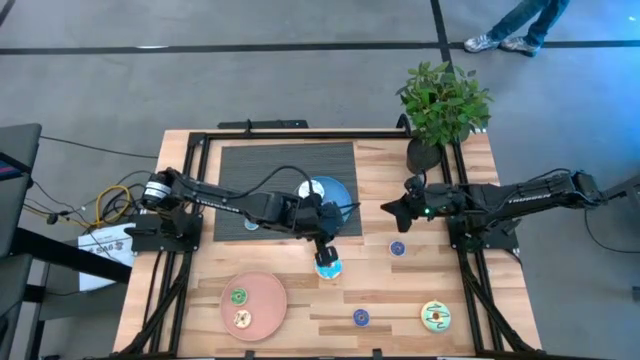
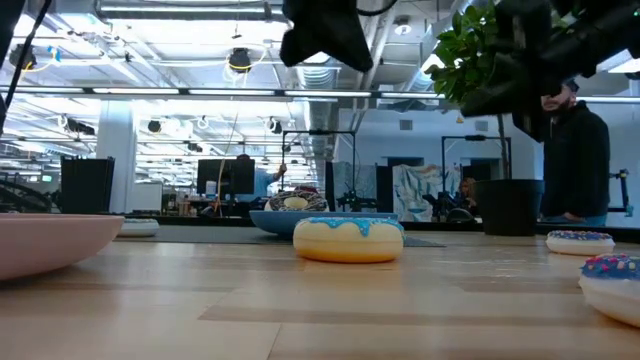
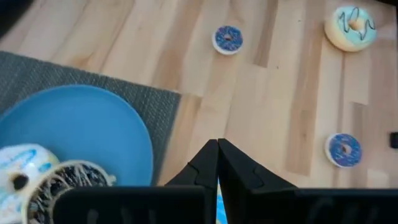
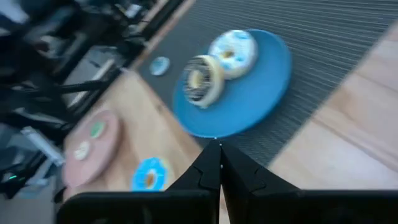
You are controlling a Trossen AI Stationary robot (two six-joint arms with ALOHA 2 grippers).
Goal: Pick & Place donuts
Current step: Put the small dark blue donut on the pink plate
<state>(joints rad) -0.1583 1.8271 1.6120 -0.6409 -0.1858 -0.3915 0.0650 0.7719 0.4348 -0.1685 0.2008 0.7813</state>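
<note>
A larger blue-iced donut [image 1: 328, 267] rests flat on the bare wood [image 2: 348, 238]. My left gripper [image 1: 324, 246] hangs shut high above it, clear of it in the low view [image 2: 325, 30]; its wrist view shows the fingertips closed [image 3: 217, 144]. On the blue plate [image 1: 340, 188] lie a white donut [image 4: 233, 53] and a brown-cream one [image 4: 202, 78]. The pink plate [image 1: 262, 312] holds a tiny green donut [image 1: 238, 296] and a tiny cream one [image 1: 242, 319]. My right gripper [image 1: 388, 208] is shut [image 4: 219, 146] and hovers right of the blue plate.
Two tiny blue donuts [image 1: 397, 248] [image 1: 360, 317] and a yellow-green donut [image 1: 436, 316] lie on the wood toward the right and near side. A tiny teal donut [image 1: 250, 225] sits on the grey mat [image 1: 260, 165]. A potted plant [image 1: 440, 105] stands at the far right corner.
</note>
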